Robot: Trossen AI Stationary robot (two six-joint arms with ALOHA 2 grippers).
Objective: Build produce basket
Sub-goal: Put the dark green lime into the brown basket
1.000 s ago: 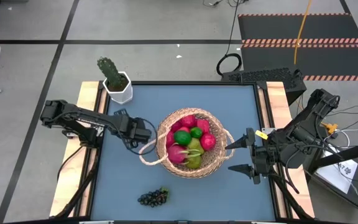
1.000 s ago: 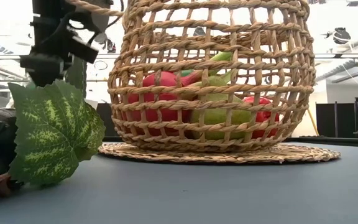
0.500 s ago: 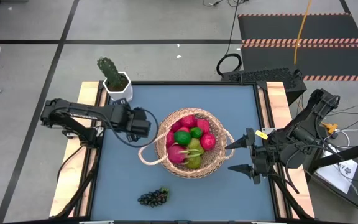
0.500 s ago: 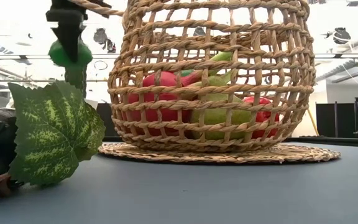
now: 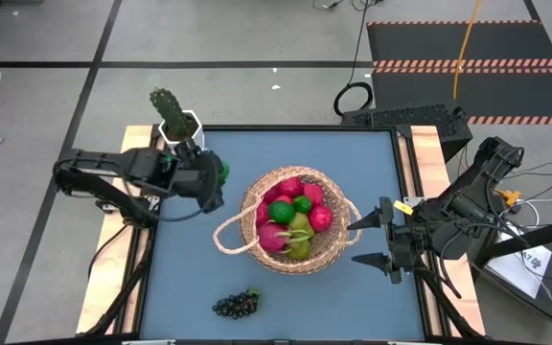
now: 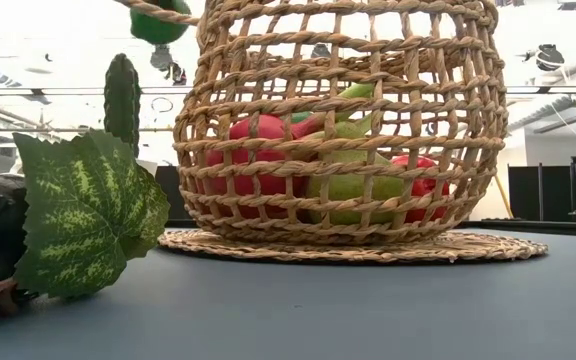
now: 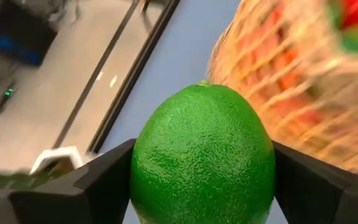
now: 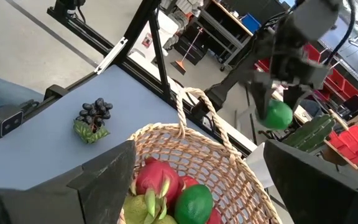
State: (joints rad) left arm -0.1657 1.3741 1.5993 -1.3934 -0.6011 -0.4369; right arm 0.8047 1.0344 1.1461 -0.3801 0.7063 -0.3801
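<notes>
The woven wicker basket (image 5: pixel 290 220) stands on the blue table, filled with red apples, green limes, pears and a pink dragon fruit. My left gripper (image 5: pixel 214 175) is shut on a green lime (image 7: pixel 202 155), high above the table to the basket's left; the lime also shows in the right wrist view (image 8: pixel 278 115) and at the top of the low view (image 6: pixel 160 22). A dark grape bunch (image 5: pixel 238 304) with a green leaf (image 6: pixel 88 215) lies on the table near the front edge. My right gripper (image 5: pixel 372 240) waits open to the basket's right. My left gripper pinches the lime between its two fingers (image 7: pixel 104 180), one on each opposite side of its middle (image 7: pixel 148 168). The fingers come from above, slanting down. The lime is lifted clear of the table, well above the height of the basket's rim.
A white pot with a green cactus (image 5: pixel 175 120) stands at the table's far left corner, close behind my left gripper. The basket's looped handle (image 5: pixel 223 235) sticks out toward the left arm. Bare blue table lies left of and in front of the basket.
My left gripper has risen from low beside the basket's left side, carrying the lime up clear of the table, and has shifted toward the table's far edge. The basket, the grapes and my right arm have stayed still.
</notes>
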